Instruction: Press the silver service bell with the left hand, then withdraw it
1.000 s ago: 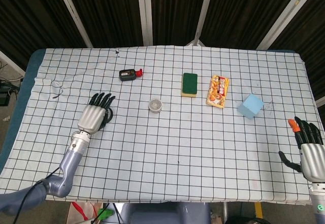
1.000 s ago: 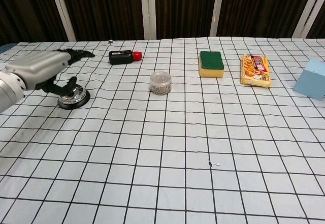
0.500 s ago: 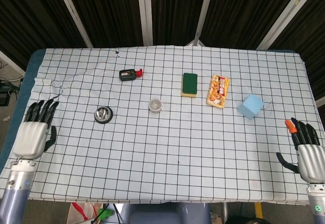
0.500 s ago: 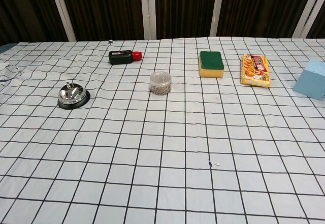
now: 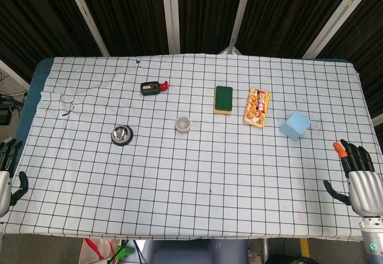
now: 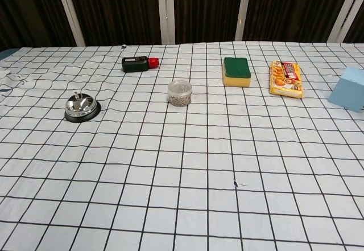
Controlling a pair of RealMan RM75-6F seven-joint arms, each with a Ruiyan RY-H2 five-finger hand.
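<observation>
The left hand (image 5: 6,177) is sitting at the near left edge of the table (image 5: 197,204), well apart from the bell (image 5: 121,135), with its dark fingers apart and holding nothing; only part of it is showing in the head view and the chest view is not showing it at all. The bell is standing alone on the checked cloth (image 6: 187,165), left of centre, with its plunger knob pointing up and nothing touching it. Judging by this layout, the withdrawal step is looking close to finished, since the hand is clear of the bell and nearly off the table; what is left seems to be only letting the arm settle, without brushing the cloth edge. The right hand (image 5: 358,180) is resting at the near right corner, fingers spread and empty, one fingertip showing orange. Further back a black bottle with a red cap (image 6: 138,64) is lying on its side, and a small clear jar (image 6: 180,93) is standing near the middle. To the right are lying a green-topped sponge (image 6: 236,71), an orange snack pack (image 6: 285,78) whose printing is too small to read, and a blue block (image 6: 348,89).
</observation>
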